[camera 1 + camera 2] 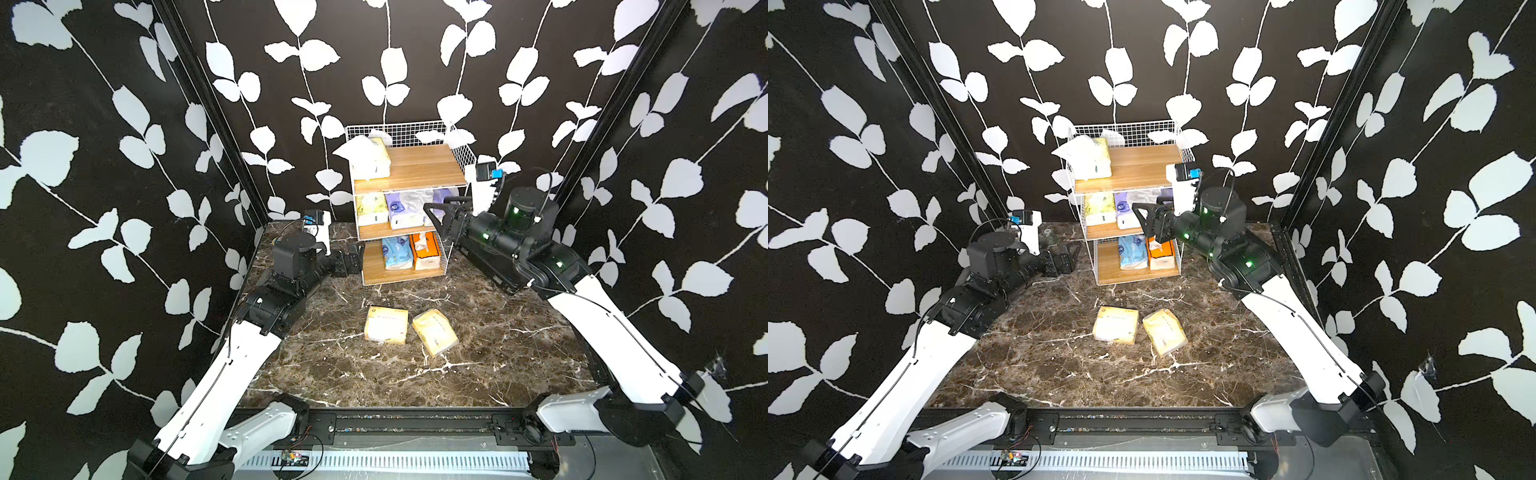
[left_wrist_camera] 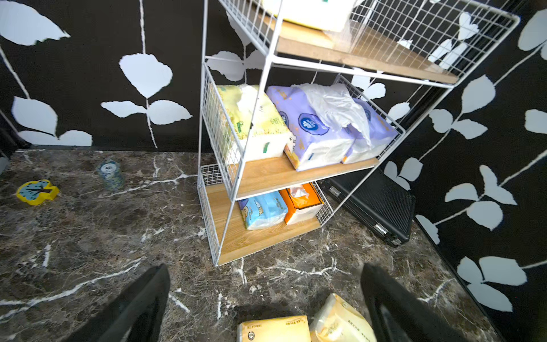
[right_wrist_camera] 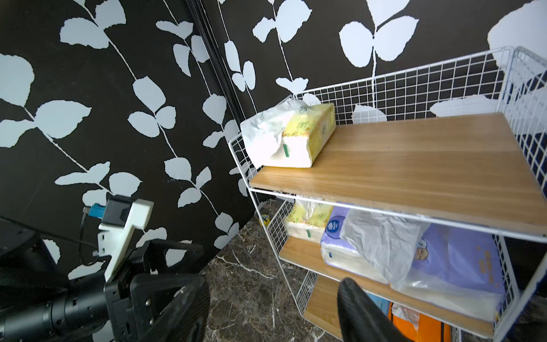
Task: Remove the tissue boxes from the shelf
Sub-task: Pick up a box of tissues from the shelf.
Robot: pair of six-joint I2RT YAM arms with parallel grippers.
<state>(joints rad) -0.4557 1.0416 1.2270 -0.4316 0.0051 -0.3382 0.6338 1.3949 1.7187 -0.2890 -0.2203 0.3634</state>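
The white wire shelf stands at the back of the marble table. Its top board holds one pale yellow tissue pack. The middle board carries a pale yellow pack and two lavender packs. A light blue pack and an orange box sit on the bottom board. Two pale yellow packs lie on the table in front. My right gripper hovers open before the middle tier's right end, holding nothing. My left gripper is open and empty, left of the bottom tier.
A flat black case lies on the table right of the shelf, under my right arm. A yellow toy-like piece and a small blue-white stack sit at the far left near the back wall. Patterned walls close three sides.
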